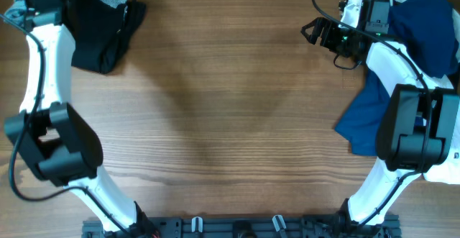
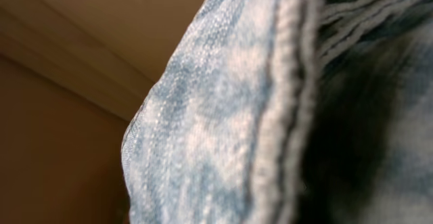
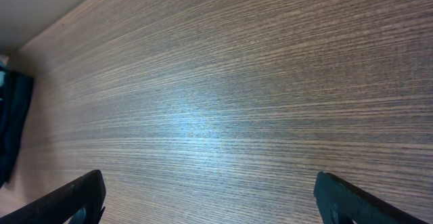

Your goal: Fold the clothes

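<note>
Across left wrist view, denim (blurred)

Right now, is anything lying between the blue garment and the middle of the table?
Nothing visible. Bare wood runs from the blue garment to the middle of the table. The right arm does hang over the garment itself.

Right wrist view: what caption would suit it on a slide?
Open right gripper above the wooden table, with a dark garment at the left edge.
</note>
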Controlling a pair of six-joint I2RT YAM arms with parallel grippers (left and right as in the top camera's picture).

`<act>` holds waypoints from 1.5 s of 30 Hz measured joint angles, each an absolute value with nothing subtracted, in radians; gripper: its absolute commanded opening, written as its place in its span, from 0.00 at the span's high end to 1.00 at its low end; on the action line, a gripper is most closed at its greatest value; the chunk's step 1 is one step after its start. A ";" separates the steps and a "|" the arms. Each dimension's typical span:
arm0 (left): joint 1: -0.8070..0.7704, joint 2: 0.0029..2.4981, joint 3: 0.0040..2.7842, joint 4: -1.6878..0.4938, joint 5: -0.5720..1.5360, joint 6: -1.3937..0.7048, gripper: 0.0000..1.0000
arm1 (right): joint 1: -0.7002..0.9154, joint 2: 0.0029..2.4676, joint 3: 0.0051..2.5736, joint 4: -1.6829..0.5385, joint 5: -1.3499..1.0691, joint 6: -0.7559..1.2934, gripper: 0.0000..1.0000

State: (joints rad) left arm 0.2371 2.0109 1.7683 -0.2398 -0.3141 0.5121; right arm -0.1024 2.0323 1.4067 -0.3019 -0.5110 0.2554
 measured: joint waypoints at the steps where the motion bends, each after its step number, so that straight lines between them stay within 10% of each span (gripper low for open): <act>1: 0.237 2.030 1.768 -0.231 -0.314 0.512 0.96 | -0.102 2.032 1.407 -0.302 -0.511 0.255 0.00; 6: 0.237 2.083 1.768 -0.287 -0.306 0.515 0.95 | -0.101 2.032 1.407 -0.302 -0.511 0.255 0.01; 9: 0.237 2.085 1.771 -0.449 -0.274 0.517 0.77 | -0.101 2.032 1.407 -0.302 -0.510 0.255 0.01; 14: 0.228 2.086 1.774 -0.749 -0.149 0.508 0.00 | -0.100 2.032 1.407 -0.302 -0.506 0.256 0.01; 37: 0.046 1.766 1.842 -0.951 0.223 0.211 0.00 | -0.017 1.615 1.457 -0.588 -0.489 -0.044 0.00; 45: 0.046 1.781 1.842 -0.955 0.223 0.203 0.00 | -0.017 1.417 1.465 -0.621 -0.449 0.353 0.00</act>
